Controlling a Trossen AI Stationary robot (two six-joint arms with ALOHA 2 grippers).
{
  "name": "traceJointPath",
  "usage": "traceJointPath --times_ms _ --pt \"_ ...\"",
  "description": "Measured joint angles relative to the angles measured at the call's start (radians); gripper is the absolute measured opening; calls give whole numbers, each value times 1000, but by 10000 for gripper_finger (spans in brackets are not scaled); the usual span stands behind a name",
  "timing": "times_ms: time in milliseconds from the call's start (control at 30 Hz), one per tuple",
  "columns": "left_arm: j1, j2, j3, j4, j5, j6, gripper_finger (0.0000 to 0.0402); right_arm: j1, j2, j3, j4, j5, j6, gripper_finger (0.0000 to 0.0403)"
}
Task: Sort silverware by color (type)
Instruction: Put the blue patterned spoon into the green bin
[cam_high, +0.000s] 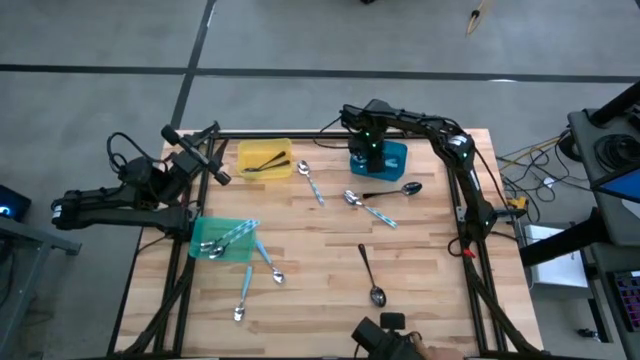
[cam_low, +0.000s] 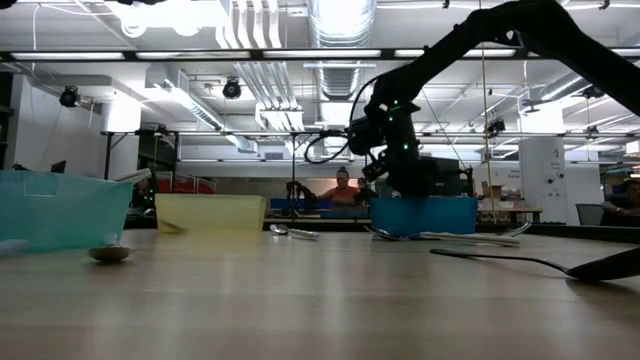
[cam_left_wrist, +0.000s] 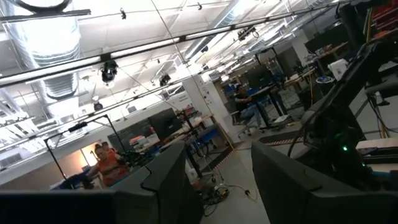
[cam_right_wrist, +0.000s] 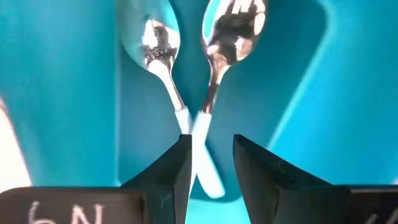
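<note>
Two spoons with shiny bowls and pale handles lie crossed on the floor of the blue bin at the table's far right. My right gripper points straight down just above their handles, fingers apart, and one handle end shows in the gap below them. My left gripper is raised off the table's left edge, open on nothing and aimed up into the room. More silverware lies loose on the wood: a blue-handled spoon, a crossed pair, a dark spoon and another.
A yellow bin with dark utensils stands at the far left. A green bin with blue-handled spoons sits at the left. Two more blue-handled spoons lie near the front left. People sit in the room beyond.
</note>
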Motion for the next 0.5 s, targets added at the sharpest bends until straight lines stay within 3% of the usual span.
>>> traceJointPath --times_ms 300,500 --pt "0 0 0 -104 -2 -168 164 4 -115 0 -5 0 103 99" --pt "0 13 0 -180 -2 -357 164 24 -230 0 16 -7 259 85"
